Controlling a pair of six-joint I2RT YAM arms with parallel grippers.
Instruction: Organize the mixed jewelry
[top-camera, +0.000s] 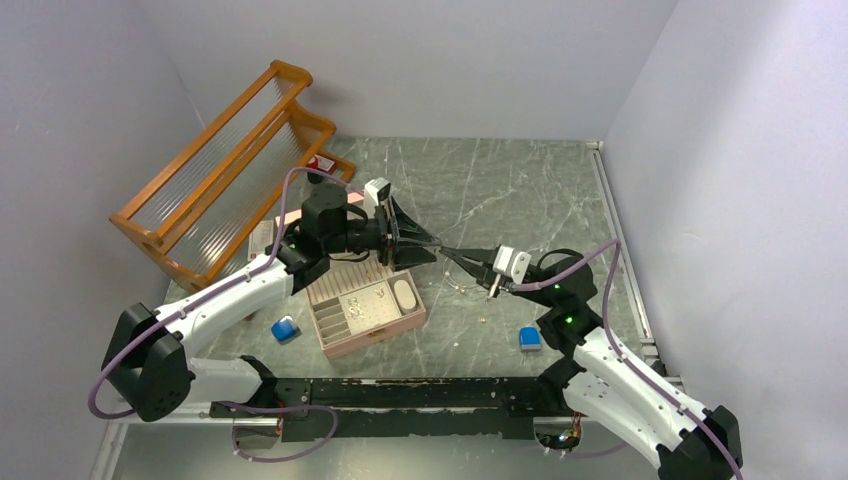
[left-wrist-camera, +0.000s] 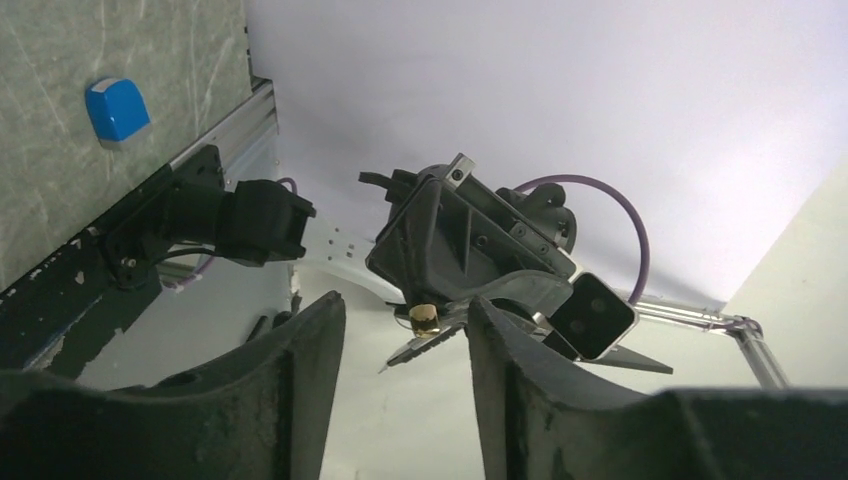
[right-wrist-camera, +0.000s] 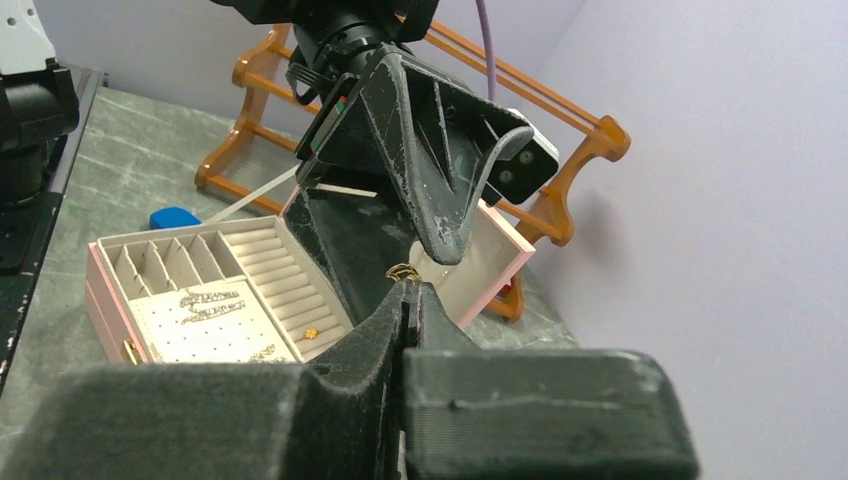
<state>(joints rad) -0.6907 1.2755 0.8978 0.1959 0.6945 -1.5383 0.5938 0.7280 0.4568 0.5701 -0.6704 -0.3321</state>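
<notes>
My right gripper is shut on a tiny gold piece that sticks out of its tips. It holds the piece in the air between the spread fingers of my left gripper, which is open and empty. The same gold piece shows in the left wrist view at the right gripper's tip. In the top view both grippers meet tip to tip, left and right, just right of the open pink box. Several small pieces lie inside the box. Tiny pieces lie on the table. I can faintly make out the wire hoop.
An orange rack stands at the back left. One blue block lies left of the box, another near the right arm. The box lid stands open behind the left gripper. Walls close in on three sides.
</notes>
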